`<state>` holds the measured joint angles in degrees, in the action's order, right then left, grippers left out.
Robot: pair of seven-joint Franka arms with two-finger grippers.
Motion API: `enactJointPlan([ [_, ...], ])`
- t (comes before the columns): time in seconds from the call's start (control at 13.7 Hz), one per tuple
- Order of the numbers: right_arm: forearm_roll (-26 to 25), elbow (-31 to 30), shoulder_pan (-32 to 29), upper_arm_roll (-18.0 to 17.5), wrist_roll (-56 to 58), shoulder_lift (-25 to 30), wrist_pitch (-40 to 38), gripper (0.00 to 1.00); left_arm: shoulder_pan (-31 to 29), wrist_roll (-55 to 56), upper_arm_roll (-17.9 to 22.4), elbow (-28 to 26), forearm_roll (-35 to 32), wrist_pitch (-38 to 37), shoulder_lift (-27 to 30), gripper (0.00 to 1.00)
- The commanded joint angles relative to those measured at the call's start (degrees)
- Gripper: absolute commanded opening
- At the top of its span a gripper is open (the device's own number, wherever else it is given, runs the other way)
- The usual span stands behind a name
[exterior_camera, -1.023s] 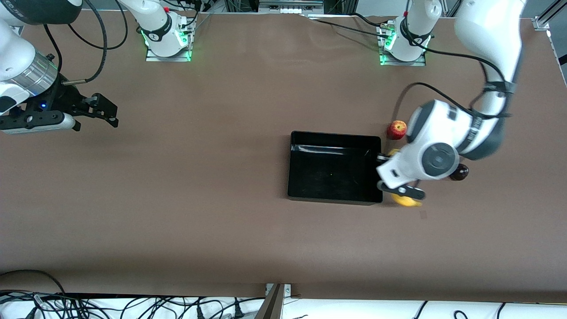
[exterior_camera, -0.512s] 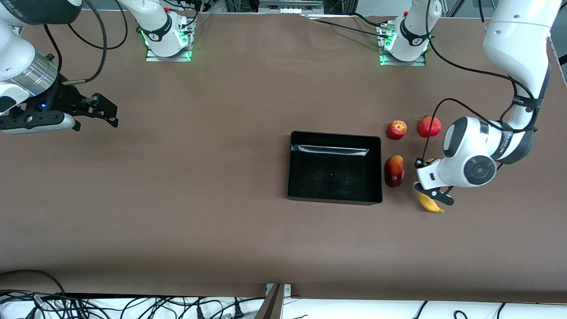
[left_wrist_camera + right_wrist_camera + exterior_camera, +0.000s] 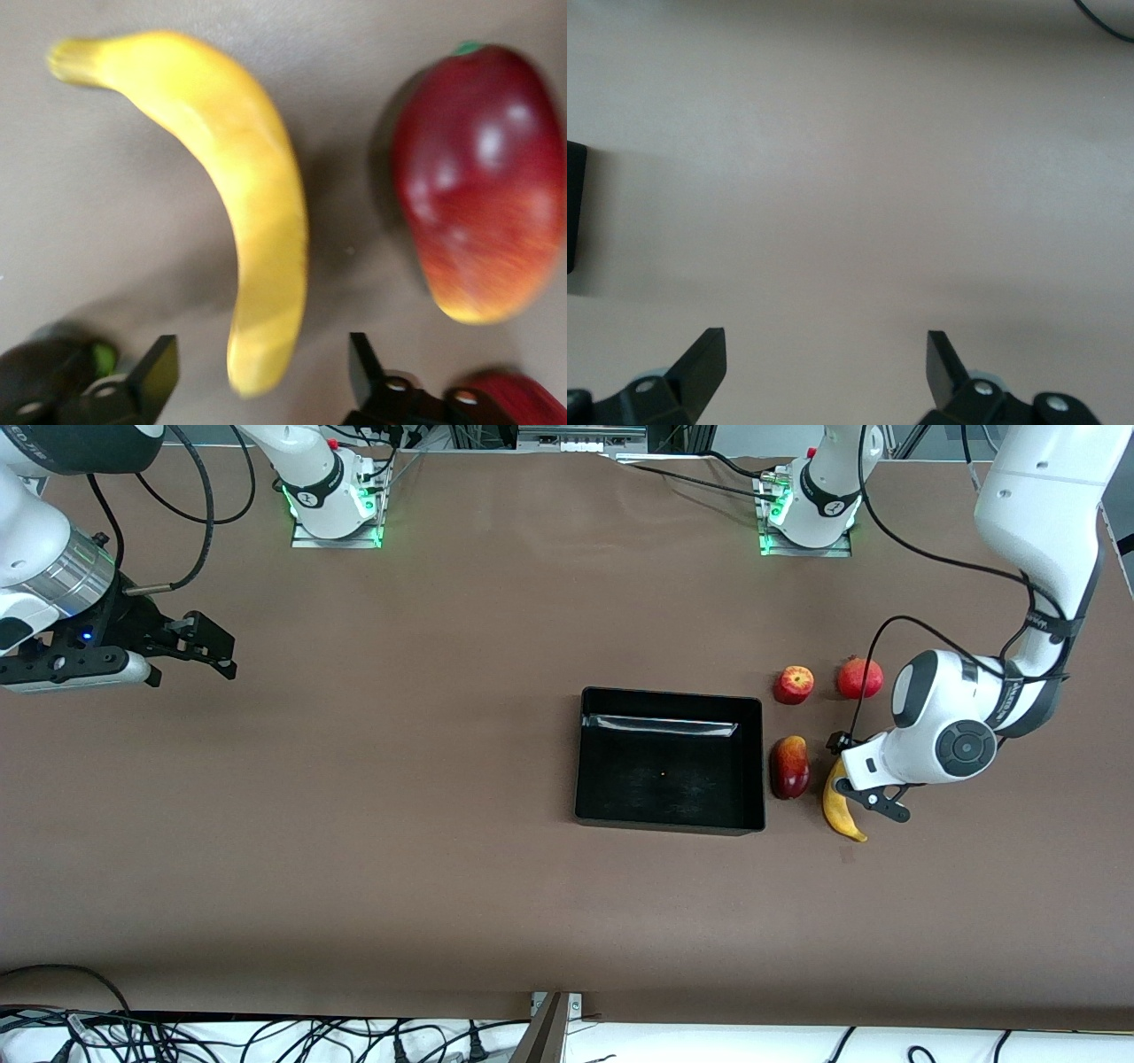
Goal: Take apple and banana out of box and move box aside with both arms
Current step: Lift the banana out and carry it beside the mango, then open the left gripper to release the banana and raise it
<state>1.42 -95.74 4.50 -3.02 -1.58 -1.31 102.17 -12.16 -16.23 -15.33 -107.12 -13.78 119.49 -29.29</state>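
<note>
The black box sits empty on the table. The yellow banana lies beside it toward the left arm's end, also in the left wrist view. The small red apple with yellow patches lies farther from the front camera. My left gripper is open, low over the banana's blunt end, with the end between the fingers and no contact showing. My right gripper is open and empty over bare table at the right arm's end, waiting.
A long red and yellow fruit lies between the box and the banana. A round red fruit lies beside the apple. The box's corner shows in the right wrist view. Cables hang along the table's front edge.
My left arm swung from the box's edge out toward its own end of the table, uncovering the fruits, and the gripper came low over the banana's end. The right arm has not moved.
</note>
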Motion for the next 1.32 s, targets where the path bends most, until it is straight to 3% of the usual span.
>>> enactJointPlan([
  [0.0, -0.46, 0.56, -0.19, -0.15, 0.08, 0.17, -0.83, 1.00, -0.32, -0.65, -2.15, 2.60, -1.16, -8.54, 6.78, 1.00],
  [0.37, -0.54, 0.64, -0.19, -0.15, 0.00, 0.17, -0.75, 1.00, -0.23, 0.14, -3.73, 16.92, -0.11, -25.68, 8.28, 1.00],
  [0.58, -0.54, 0.64, -0.19, -0.23, -0.01, 0.17, -0.66, 1.00, 0.55, 0.58, -4.45, 22.13, 2.51, -31.06, 12.04, 1.00],
  [0.73, -0.54, 0.64, -0.19, -0.32, -0.01, 0.17, -0.75, 1.00, 2.31, 3.12, -1.82, 21.79, 7.33, -31.24, 15.91, 1.00],
  [0.95, -0.54, 0.64, -0.19, -0.32, -0.01, 0.17, -0.75, 1.00, 9.94, 10.40, 8.44, 19.68, 12.54, -30.72, 21.19, 1.00],
  [1.1, -0.54, 0.64, -0.19, -0.32, -0.01, 0.17, -0.75, 1.00, 14.95, 12.97, 13.12, 14.26, 12.03, -26.62, 25.75, 1.00],
  [1.24, -0.54, 0.64, -0.19, -0.32, -0.01, 0.17, -0.66, 1.00, 15.33, 13.06, 14.54, 8.44, 12.90, -21.86, 28.92, 1.00],
])
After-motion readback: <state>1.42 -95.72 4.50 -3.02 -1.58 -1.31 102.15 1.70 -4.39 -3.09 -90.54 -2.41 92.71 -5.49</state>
